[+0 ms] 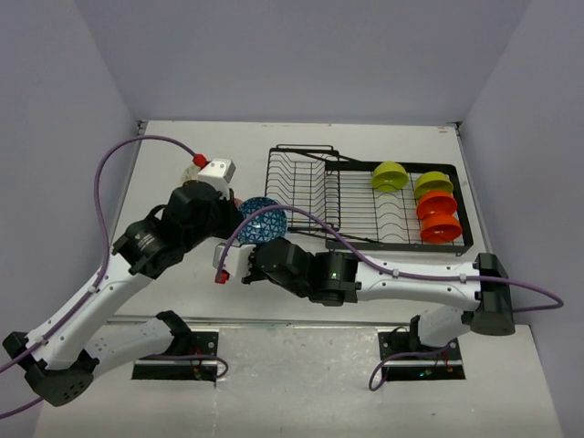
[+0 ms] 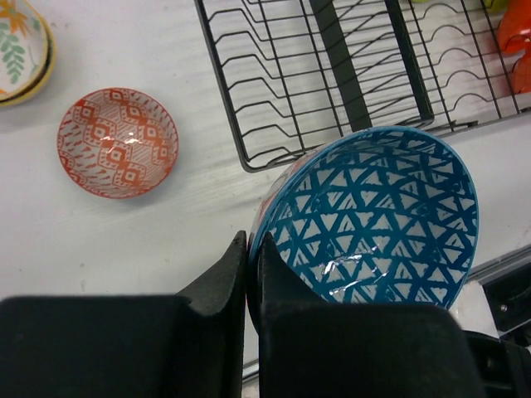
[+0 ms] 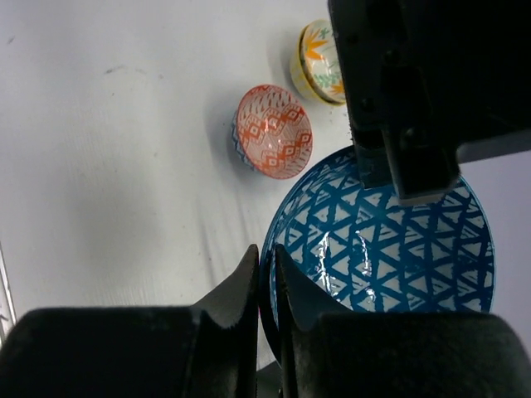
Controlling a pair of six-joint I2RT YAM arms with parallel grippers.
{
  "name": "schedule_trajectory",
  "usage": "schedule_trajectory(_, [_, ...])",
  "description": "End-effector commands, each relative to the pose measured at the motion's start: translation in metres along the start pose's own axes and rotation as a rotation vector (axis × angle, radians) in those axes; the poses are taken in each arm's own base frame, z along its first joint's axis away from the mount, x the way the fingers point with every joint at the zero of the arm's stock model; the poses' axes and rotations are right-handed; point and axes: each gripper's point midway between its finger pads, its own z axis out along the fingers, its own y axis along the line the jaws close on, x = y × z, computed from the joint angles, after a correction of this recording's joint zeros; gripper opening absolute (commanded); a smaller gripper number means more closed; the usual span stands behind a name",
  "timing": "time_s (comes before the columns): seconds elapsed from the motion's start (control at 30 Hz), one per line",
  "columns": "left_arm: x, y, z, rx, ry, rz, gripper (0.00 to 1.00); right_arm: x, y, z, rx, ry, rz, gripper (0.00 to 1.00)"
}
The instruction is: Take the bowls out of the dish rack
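A blue-patterned bowl (image 1: 263, 220) (image 2: 382, 220) (image 3: 390, 249) is held above the table, left of the black wire dish rack (image 1: 365, 196) (image 2: 332, 75). My left gripper (image 1: 241, 212) (image 2: 251, 249) is shut on its rim, one finger inside and one outside. On another part of the same rim my right gripper (image 1: 256, 242) (image 3: 267, 257) is shut too. In the rack's right section stand two lime green bowls (image 1: 390, 175) and two orange bowls (image 1: 435, 204). A pinkish-patterned bowl (image 2: 117, 142) (image 3: 274, 130) and a floral bowl (image 2: 21, 46) (image 3: 319, 58) sit on the table.
The raised basket section of the rack (image 1: 301, 182) holds nothing and lies just right of the held bowl. Both arms crowd the table's left middle, and purple cables loop over them. The white table's near edge (image 2: 506, 261) runs below the bowl.
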Motion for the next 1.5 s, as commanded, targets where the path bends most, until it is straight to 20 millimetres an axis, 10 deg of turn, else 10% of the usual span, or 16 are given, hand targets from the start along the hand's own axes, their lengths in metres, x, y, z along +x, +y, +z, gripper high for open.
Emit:
schedule_trajectory(0.0, [-0.033, 0.021, -0.022, -0.107, -0.163, -0.104, 0.0, -0.036, -0.046, -0.012, 0.201, -0.123, 0.116, 0.11])
schedule_trajectory(0.3, [-0.033, 0.076, -0.033, -0.395, -0.276, -0.22, 0.0, -0.032, -0.075, -0.033, 0.352, -0.168, 0.265, 0.99])
schedule_trajectory(0.77, [-0.038, 0.144, 0.051, -0.422, -0.185, -0.335, 0.0, 0.039, -0.107, -0.168, 0.447, -0.326, 0.881, 0.99])
schedule_trajectory(1.47, [0.037, 0.169, 0.146, -0.356, 0.07, -0.356, 0.0, 0.114, -0.077, -0.141, 0.408, -0.192, 1.006, 0.99])
